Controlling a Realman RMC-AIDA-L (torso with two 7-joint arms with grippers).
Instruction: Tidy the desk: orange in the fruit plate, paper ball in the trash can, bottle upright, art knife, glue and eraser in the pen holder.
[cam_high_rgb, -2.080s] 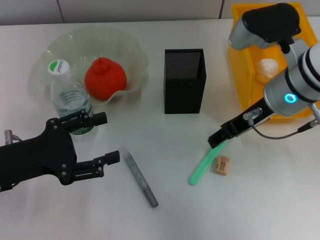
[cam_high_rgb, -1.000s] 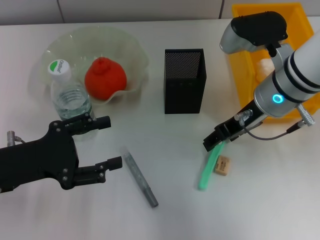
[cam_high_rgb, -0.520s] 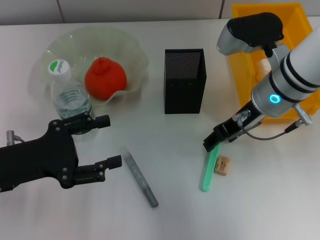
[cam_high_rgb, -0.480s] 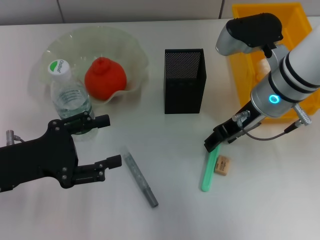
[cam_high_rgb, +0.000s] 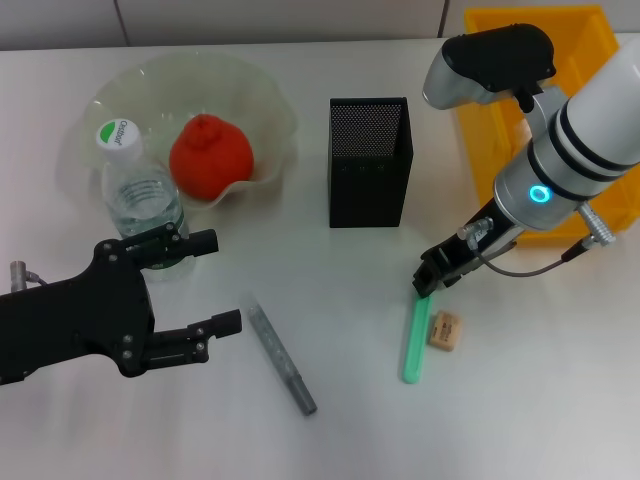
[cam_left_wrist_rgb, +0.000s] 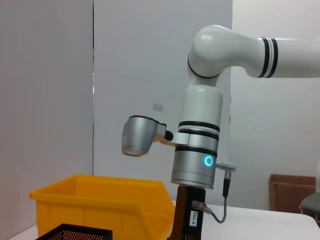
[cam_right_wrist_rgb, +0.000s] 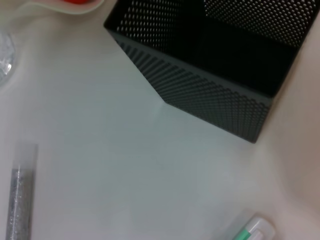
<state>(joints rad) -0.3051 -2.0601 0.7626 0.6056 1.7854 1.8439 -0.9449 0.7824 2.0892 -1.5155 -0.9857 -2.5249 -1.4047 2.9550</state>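
Note:
The orange (cam_high_rgb: 210, 158) lies in the fruit plate (cam_high_rgb: 150, 75) at the back left. The bottle (cam_high_rgb: 140, 195) stands upright in front of the plate. The pen holder (cam_high_rgb: 370, 160) stands mid-table and also shows in the right wrist view (cam_right_wrist_rgb: 210, 85). The green art knife (cam_high_rgb: 415, 340) lies flat, with the eraser (cam_high_rgb: 444, 331) beside it. The grey glue stick (cam_high_rgb: 282, 360) lies to their left. My right gripper (cam_high_rgb: 437, 275) is at the knife's far end. My left gripper (cam_high_rgb: 215, 280) is open and empty between the bottle and the glue stick. The paper ball is hidden.
The yellow trash can (cam_high_rgb: 480, 130) stands at the back right, partly covered by my right arm, and also shows in the left wrist view (cam_left_wrist_rgb: 100, 200). The right wrist view shows the knife's end (cam_right_wrist_rgb: 252, 231) and the glue stick (cam_right_wrist_rgb: 22, 200).
The green knife has swung from slanting to nearly straight, its far end staying under my right gripper. The right arm has turned and now covers the paper ball. The left arm has barely moved.

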